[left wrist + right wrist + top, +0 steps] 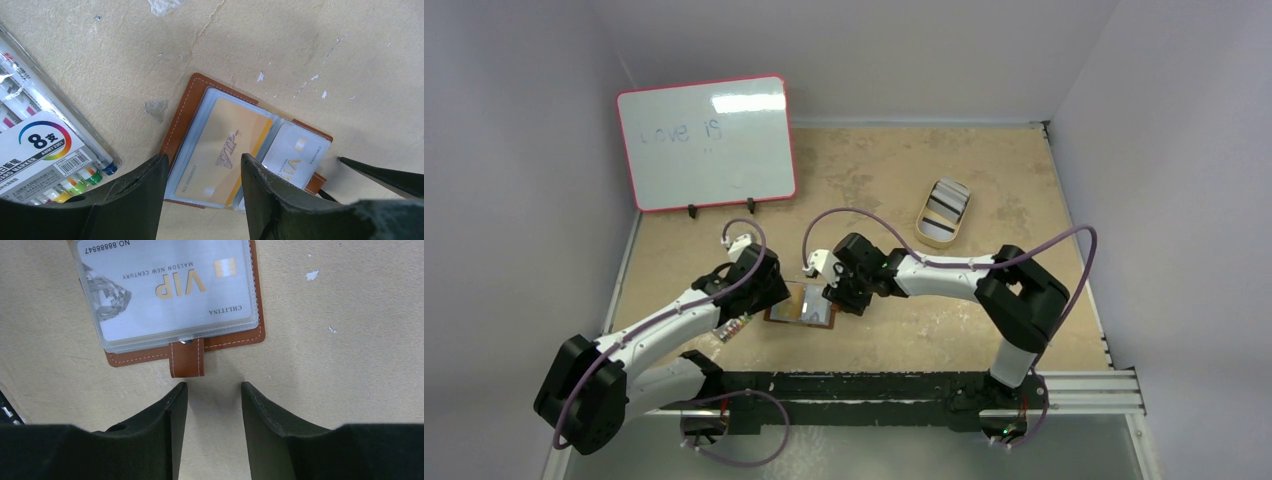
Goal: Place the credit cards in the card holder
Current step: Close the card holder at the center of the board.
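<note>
The card holder point(801, 305) is lying open on the table's near side, a gold card point(225, 150) and a white card point(170, 287) sitting in its sleeves. The left gripper point(202, 160) and right gripper point(214, 387) are hovering over it, both spread. Seemingly more cards point(946, 203) are lying in the far-right tin point(927, 232).

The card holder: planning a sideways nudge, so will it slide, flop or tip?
Likely slides, not tips: the card holder lies open, flat on the table. Its clear sleeves look floppy and may lift. The thin strap would probably bend first.

Inside the card holder point(182, 120), credit cards point(222, 147) lie side by side.
</note>
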Controlling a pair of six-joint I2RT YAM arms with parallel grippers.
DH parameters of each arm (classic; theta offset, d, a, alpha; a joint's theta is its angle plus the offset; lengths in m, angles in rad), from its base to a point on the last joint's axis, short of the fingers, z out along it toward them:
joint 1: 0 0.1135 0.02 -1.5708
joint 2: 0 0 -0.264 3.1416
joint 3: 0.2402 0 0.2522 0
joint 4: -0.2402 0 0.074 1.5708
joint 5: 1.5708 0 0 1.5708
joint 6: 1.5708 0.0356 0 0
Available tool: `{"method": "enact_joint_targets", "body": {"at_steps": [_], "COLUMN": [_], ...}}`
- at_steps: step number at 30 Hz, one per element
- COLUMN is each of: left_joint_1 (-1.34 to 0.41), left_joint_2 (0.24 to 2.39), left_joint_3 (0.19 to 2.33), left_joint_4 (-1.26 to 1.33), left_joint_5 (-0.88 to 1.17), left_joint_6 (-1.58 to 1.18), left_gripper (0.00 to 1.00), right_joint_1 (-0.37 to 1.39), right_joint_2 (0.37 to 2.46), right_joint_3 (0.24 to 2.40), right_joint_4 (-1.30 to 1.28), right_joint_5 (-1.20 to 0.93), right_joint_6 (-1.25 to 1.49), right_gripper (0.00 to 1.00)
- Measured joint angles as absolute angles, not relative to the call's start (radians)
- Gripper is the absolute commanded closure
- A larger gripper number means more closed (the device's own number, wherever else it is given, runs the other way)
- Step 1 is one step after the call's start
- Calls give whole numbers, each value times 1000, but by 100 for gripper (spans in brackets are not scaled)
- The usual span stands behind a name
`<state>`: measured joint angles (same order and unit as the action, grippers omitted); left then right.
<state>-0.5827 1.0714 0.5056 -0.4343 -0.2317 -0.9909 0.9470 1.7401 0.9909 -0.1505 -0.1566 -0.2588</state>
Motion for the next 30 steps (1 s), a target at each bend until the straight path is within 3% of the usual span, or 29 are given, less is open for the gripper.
{"method": "enact_joint_targets", "body": {"at_steps": [10, 23, 27, 30], "left_joint_1": [-582, -557, -550, -541], "left_joint_2": [1055, 989, 997, 1006], "left_joint_3": [506, 506, 506, 506], "left_joint_4": [-445, -458, -457, -454], "left_joint_5": [-263, -283, -278, -268], "left_joint_6": [-995, -1010, -1010, -1009], "left_gripper": [50, 48, 48, 48], "right_joint_1": [962, 981, 986, 987], "right_joint_2": [1721, 1749, 1781, 1792], "right_joint_3": [992, 993, 1005, 1017], "right_joint_4": [-131, -47, -42, -40], "right_joint_5": [-202, -227, -226, -225], "right_joint_6": [-250, -236, -234, -228], "right_gripper": [53, 57, 61, 74]}}
